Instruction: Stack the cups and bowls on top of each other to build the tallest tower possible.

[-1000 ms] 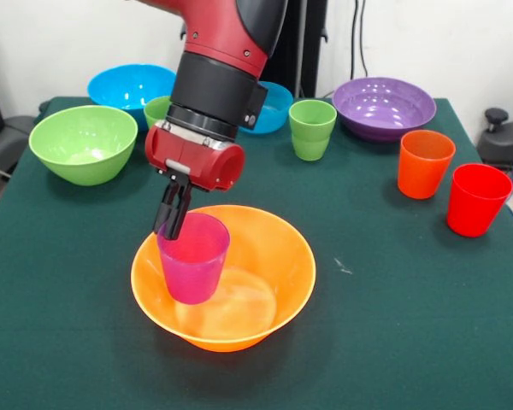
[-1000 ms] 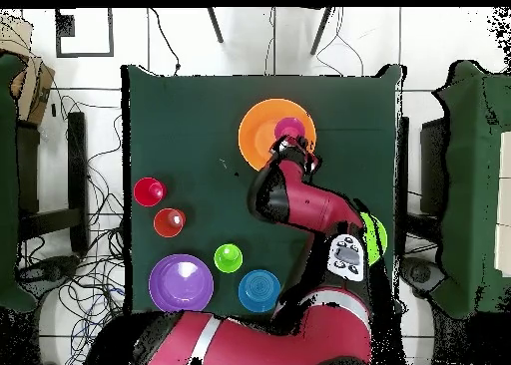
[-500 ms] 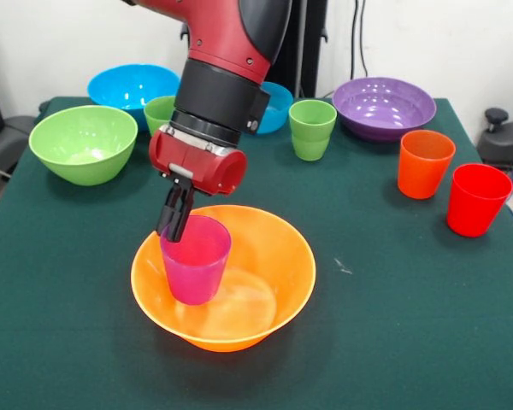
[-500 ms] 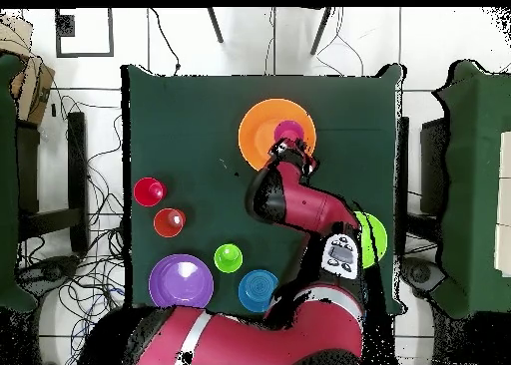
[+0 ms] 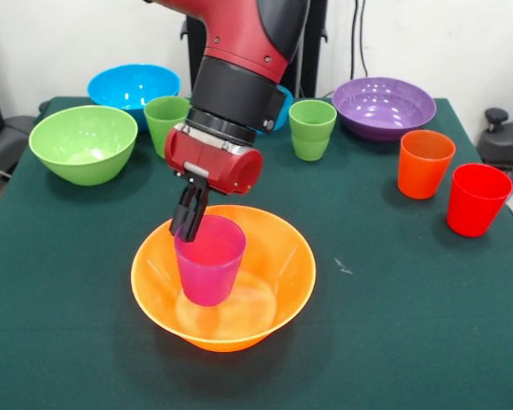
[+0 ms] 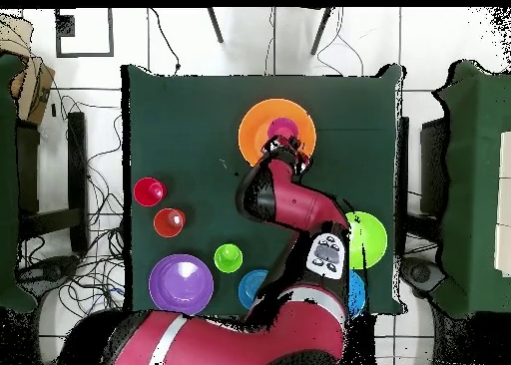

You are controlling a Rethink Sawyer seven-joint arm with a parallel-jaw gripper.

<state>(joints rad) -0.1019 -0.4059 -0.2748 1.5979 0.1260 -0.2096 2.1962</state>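
The pink cup (image 5: 209, 260) stands upright inside the big orange bowl (image 5: 274, 265), near its middle; from above the pink cup (image 6: 282, 132) shows within the orange bowl (image 6: 257, 122). My gripper (image 5: 189, 220) is shut on the pink cup's back-left rim. The green bowl (image 5: 83, 142) sits at the left. Two green cups (image 5: 166, 120) (image 5: 311, 128) stand behind the arm. The orange cup (image 5: 424, 162) and red cup (image 5: 476, 198) stand at the right. The purple bowl (image 5: 383, 106) and a blue bowl (image 5: 132, 86) sit at the back.
A second blue bowl (image 5: 278, 107) is mostly hidden behind the arm. In the overhead view the arm (image 6: 289, 206) covers much of the table's lower right. The table's edges are near the red cup and the green bowl.
The gripper has carried the pink cup to the right, from the orange bowl's left wall toward its middle. The arm's shift uncovered the left green cup.
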